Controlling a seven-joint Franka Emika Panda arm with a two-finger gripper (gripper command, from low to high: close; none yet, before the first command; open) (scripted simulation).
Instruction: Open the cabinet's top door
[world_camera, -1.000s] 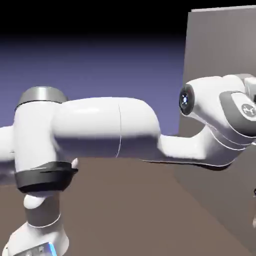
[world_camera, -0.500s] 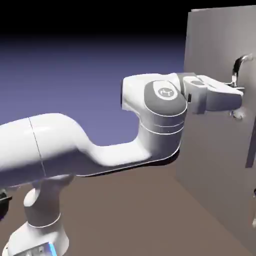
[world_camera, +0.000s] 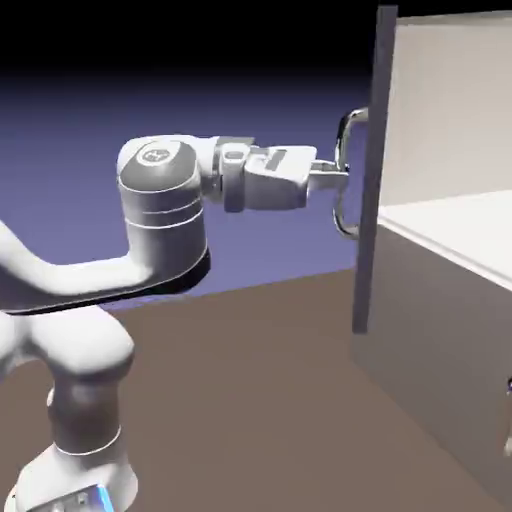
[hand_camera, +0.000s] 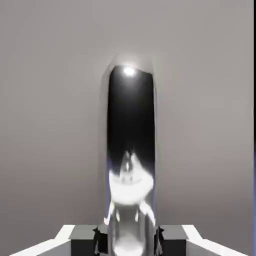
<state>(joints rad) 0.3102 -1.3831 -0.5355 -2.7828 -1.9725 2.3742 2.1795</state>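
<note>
Exterior view: the cabinet (world_camera: 430, 330) fills the right side of the frame, a tall grey box whose pale interior (world_camera: 450, 110) is exposed at upper right, with a light shelf surface running across it at mid-height. The top door (world_camera: 372, 170) stands swung out and is seen nearly edge-on, as a narrow dark grey vertical strip right of centre, reaching from the top of the frame down to about two-thirds of its height. A silver loop handle (world_camera: 345, 180) projects from the door's left face. The white arm enters from the lower left, bends at a grey-capped joint in the left-centre, and extends level toward the right. The gripper (world_camera: 330, 176) is clenched on the loop handle, its fingers meeting the bar at about mid-height of the loop. The lower front panel (world_camera: 420, 350) remains flush with the cabinet body at lower right.

Hand view: the handle (hand_camera: 131, 150) appears as a glossy dark upright bar in the centre of the frame, set against the plain grey door face (hand_camera: 50, 100). Its lower end sits between the two grey fingertips (hand_camera: 82, 235) at the bottom edge, which press against it from either side
</note>
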